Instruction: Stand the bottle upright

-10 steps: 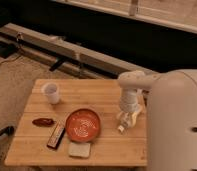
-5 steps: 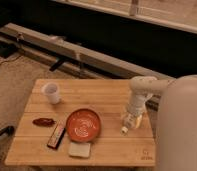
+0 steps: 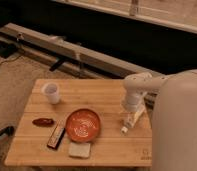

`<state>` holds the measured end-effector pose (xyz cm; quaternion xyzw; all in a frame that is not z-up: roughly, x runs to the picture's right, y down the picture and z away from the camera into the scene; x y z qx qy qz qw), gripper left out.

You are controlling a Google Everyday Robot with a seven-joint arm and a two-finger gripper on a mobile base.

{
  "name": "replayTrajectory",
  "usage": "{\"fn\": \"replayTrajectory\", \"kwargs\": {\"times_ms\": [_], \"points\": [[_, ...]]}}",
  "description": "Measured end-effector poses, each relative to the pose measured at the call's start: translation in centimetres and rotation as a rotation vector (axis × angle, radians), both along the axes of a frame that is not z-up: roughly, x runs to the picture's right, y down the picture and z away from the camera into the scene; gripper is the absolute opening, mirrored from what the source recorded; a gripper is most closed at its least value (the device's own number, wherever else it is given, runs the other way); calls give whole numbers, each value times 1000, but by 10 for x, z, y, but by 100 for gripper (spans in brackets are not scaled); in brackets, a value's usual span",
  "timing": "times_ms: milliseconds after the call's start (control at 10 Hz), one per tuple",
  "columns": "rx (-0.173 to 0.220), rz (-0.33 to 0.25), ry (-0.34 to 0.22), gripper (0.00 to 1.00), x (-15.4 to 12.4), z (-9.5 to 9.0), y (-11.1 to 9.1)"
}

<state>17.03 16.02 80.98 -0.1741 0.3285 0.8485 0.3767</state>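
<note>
I see no bottle on the right part of the wooden table. The small white tip of my gripper's finger points toward the front-left. My gripper hangs from the white arm that reaches in from the right. It is over the right part of the table. I cannot tell whether it touches anything there.
A red-orange bowl sits left of my gripper. A short white cup stands at the back left. A dark red object, a dark bar and a pale flat packet lie near the front edge. My white body fills the right side.
The arm and gripper have shifted a little to the right. I still see no bottle on the right part of the table.
</note>
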Motion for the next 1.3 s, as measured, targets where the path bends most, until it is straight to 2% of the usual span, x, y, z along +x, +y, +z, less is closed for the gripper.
{"fn": "replayTrajectory", "kwargs": {"times_ms": [400, 800, 1300], "points": [[45, -104, 15, 65, -1, 4, -3], [20, -150, 47, 65, 9, 9, 11], [-28, -130, 97, 65, 34, 19, 34]]}}
